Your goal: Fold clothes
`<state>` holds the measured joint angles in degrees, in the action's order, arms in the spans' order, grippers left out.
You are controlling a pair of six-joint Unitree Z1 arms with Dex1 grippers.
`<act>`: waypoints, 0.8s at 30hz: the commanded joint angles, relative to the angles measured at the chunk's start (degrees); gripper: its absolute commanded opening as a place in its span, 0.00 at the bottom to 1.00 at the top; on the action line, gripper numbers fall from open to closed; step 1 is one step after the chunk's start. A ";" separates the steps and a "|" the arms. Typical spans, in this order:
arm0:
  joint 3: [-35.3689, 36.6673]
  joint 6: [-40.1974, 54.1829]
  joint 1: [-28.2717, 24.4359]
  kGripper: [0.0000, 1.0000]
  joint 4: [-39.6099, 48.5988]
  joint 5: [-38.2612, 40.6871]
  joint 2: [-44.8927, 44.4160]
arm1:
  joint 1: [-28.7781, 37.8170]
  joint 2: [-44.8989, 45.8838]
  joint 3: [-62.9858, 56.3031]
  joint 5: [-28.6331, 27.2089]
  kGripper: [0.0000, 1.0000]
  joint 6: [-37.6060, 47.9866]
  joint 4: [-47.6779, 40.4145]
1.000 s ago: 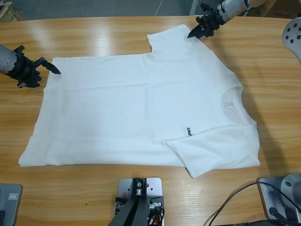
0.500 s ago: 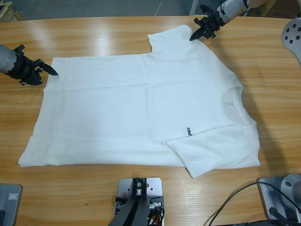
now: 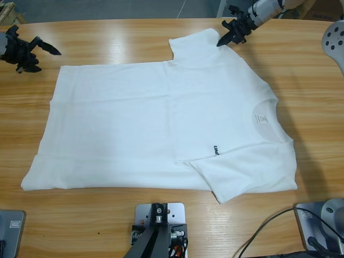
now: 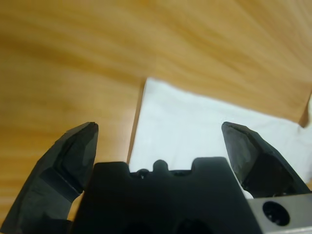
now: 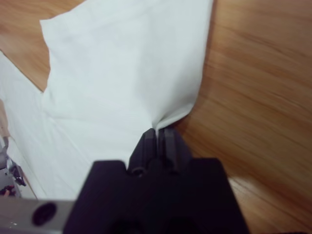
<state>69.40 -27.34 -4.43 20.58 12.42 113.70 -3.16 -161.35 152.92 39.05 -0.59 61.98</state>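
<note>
The clothes are one white T-shirt lying flat on the wooden table, neck to the right, with dark lettering on the chest. Its near sleeve is folded in over the body. My left gripper stands open at the far left, off the cloth, beyond the hem corner. In the left wrist view that gripper has nothing between its black fingers, and the T-shirt's corner lies below it. My right gripper is shut on the far sleeve's corner, pinching the cloth at the right gripper's tips.
The table's far edge runs just behind both grippers, with floor beyond it. A black cable curls at the front right. Bare wood lies to the right of the neck and along the front edge.
My left gripper has drawn away from the T-shirt's hem corner toward the table's far left edge, staying open. The right gripper keeps its hold on the sleeve.
</note>
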 commanded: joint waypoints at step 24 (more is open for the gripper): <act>8.14 -0.09 5.22 0.69 9.13 0.23 12.62 | -0.27 -6.86 16.27 -2.05 0.00 -0.12 1.30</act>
<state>78.65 -27.34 -0.30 27.61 12.46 122.44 -3.16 -161.35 152.95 38.93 -0.59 62.07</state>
